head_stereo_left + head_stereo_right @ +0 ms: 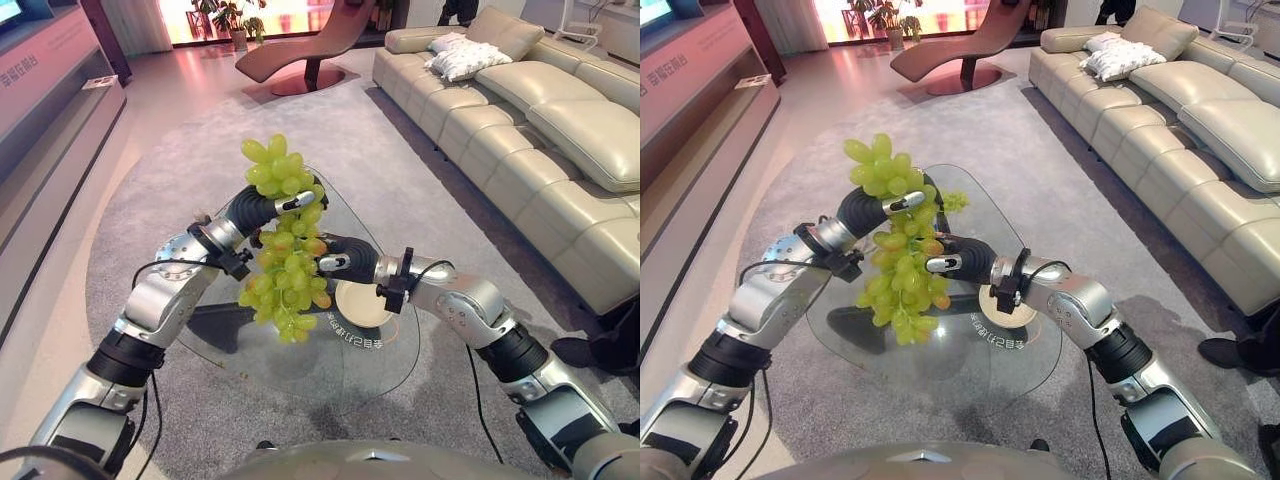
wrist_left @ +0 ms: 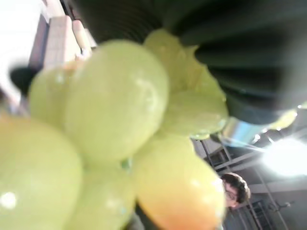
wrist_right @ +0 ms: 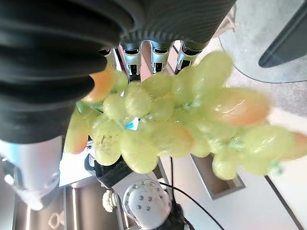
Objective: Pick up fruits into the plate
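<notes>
Two robot hands meet on one long bunch of pale green grapes point(image 1: 285, 250), some of them blushed orange, and I see it hanging in the air above the clear, rounded-triangle glass table point(image 1: 385, 370). My left robot hand point(image 1: 265, 207) comes in from about 8 o'clock and sits against the upper part of the bunch, with a cluster of grapes standing up above it toward 12 o'clock; its fingers are closed on the fruit, gripping the bunch. My right robot hand point(image 1: 958, 258) reaches in from about 4 o'clock and meets the bunch at its middle, just below the left one. In the right wrist view its silver fingers point(image 3: 159, 53) run straight out behind the grapes, which lie across them; I cannot make out any finger or thumb bent round the fruit. The lower end of the bunch dangles free toward 6 o'clock, clear of the glass. A small round cream-coloured plate point(image 1: 365, 303) lies on the table just beside the bunch at about 4 o'clock from it, partly covered by the right wrist. A cream leather sofa point(image 1: 560, 130) stands well apart at 2 o'clock, on the grey carpet point(image 1: 400, 150).
</notes>
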Controlling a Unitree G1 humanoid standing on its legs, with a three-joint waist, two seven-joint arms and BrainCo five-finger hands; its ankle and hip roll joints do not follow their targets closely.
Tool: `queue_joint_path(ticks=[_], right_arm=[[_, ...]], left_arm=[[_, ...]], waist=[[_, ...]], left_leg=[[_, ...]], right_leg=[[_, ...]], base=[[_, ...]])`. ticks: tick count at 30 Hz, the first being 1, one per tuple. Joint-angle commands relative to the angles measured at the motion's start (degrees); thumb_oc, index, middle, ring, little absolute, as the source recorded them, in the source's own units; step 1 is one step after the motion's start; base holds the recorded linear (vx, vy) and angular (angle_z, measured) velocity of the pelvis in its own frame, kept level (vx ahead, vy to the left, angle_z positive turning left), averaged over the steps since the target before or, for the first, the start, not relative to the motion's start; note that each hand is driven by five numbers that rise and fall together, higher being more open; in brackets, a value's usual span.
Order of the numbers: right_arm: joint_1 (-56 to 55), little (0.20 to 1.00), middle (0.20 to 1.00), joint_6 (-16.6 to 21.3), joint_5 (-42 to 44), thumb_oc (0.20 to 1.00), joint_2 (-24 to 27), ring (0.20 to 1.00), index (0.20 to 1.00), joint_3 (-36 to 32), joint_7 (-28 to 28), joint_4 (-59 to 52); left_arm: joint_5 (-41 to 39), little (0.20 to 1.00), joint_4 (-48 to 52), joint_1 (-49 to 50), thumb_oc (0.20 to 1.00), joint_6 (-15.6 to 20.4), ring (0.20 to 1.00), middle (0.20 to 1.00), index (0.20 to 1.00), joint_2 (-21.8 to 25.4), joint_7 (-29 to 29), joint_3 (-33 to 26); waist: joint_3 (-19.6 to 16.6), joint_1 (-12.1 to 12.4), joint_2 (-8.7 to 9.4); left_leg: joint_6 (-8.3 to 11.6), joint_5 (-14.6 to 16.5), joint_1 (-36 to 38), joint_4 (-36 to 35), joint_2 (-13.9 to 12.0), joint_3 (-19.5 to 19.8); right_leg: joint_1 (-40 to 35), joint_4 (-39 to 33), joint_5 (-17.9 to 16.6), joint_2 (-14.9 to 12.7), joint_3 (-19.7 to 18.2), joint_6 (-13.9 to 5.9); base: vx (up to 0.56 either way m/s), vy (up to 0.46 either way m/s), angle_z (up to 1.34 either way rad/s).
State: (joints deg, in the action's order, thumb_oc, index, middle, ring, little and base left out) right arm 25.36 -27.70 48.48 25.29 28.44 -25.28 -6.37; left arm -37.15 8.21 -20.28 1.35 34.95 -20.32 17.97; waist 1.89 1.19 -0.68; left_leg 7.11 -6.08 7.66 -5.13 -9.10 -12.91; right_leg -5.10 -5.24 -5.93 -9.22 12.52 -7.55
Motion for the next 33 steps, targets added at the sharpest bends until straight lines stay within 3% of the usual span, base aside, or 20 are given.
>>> queue_joint_path(ticks=[1, 12, 16, 17, 18, 22, 33], right_arm=[[3.48, 1.000, 1.000, 4.82, 7.09, 1.000, -4.50, 1.000, 1.000, 0.14, 1.55, -7.13], [2.71, 1.000, 1.000, -0.27, 17.08, 1.000, -11.54, 1.000, 1.000, 7.00, 4.16, -7.59], [3.37, 1.000, 1.000, -0.43, 18.02, 1.000, -13.66, 1.000, 1.000, 9.13, 4.60, -6.36], [3.68, 0.940, 0.940, 0.05, 18.49, 0.940, -14.15, 0.940, 0.940, 9.59, 5.02, -6.26], [4.01, 0.200, 0.200, 0.49, 19.10, 0.200, -14.43, 0.200, 0.200, 9.70, 6.00, -6.14], [3.57, 0.200, 0.200, 3.07, 17.63, 0.200, -14.41, 0.200, 0.200, 9.10, 6.67, -6.35], [1.37, 0.200, 0.200, 4.00, 16.79, 0.200, -14.41, 0.200, 0.200, 8.03, 10.27, -6.80]], left_arm=[[-1.08, 0.200, -2.79, -5.05, 0.200, 2.33, 0.200, 0.200, 0.200, -1.36, 2.24, 1.44], [5.16, 0.200, -2.82, -9.78, 0.200, 4.69, 0.200, 0.200, 0.200, -6.75, 9.31, 7.05], [6.55, 0.200, -2.98, -12.44, 0.200, 4.23, 0.200, 0.200, 0.200, -8.05, 11.71, 8.68], [6.53, 0.200, -3.15, -13.35, 0.200, 3.89, 0.200, 0.200, 0.200, -8.29, 12.27, 9.15], [6.42, 0.200, -3.40, -13.74, 0.200, 3.93, 0.200, 0.200, 0.200, -8.35, 12.57, 9.44], [7.08, 0.200, -3.06, -13.82, 0.200, 2.56, 0.200, 0.200, 0.200, -9.09, 13.32, 9.27], [8.49, 0.200, -1.84, -12.35, 0.200, 0.55, 0.200, 0.200, 0.200, -8.67, 14.67, 7.27]], waist=[[0.27, -0.36, 0.90], [0.49, -1.01, 1.02], [0.41, -1.19, 1.08], [0.39, -1.28, 1.08], [0.38, -1.37, 1.08], [0.36, -1.81, 0.91], [0.80, -2.13, 0.85]], left_leg=[[0.09, 4.74, 0.06, 2.31, -1.33, -3.43], [-0.57, 4.83, -0.49, 2.25, -0.82, -1.16], [-0.58, 4.76, -0.51, 2.20, -0.91, -1.03], [-0.57, 4.76, -0.55, 2.25, -0.96, -1.03], [-0.53, 4.76, -0.54, 2.29, -0.97, -1.03], [-0.58, 4.86, -0.40, 2.27, -1.06, -1.04], [-0.82, 5.09, -0.44, 2.83, -0.99, -1.23]], right_leg=[[-3.60, 2.07, 3.46, -3.39, 8.25, -1.32], [-3.16, 3.33, 5.07, -2.05, 5.19, -0.45], [-3.10, 3.59, 5.34, -1.90, 4.85, -0.31], [-3.03, 3.69, 5.40, -1.87, 4.77, -0.28], [-2.97, 3.76, 5.43, -1.85, 4.70, -0.27], [-2.85, 3.95, 5.66, -1.76, 4.32, -0.32], [-2.66, 4.42, 5.92, -1.73, 3.72, -0.23]], base=[[0.00, 0.004, -0.09], [0.00, 0.001, -0.03], [0.01, -0.003, 0.00], [0.04, -0.010, 0.02], [0.04, -0.006, 0.03], [0.03, 0.006, 0.01], [0.02, 0.011, -0.01]])
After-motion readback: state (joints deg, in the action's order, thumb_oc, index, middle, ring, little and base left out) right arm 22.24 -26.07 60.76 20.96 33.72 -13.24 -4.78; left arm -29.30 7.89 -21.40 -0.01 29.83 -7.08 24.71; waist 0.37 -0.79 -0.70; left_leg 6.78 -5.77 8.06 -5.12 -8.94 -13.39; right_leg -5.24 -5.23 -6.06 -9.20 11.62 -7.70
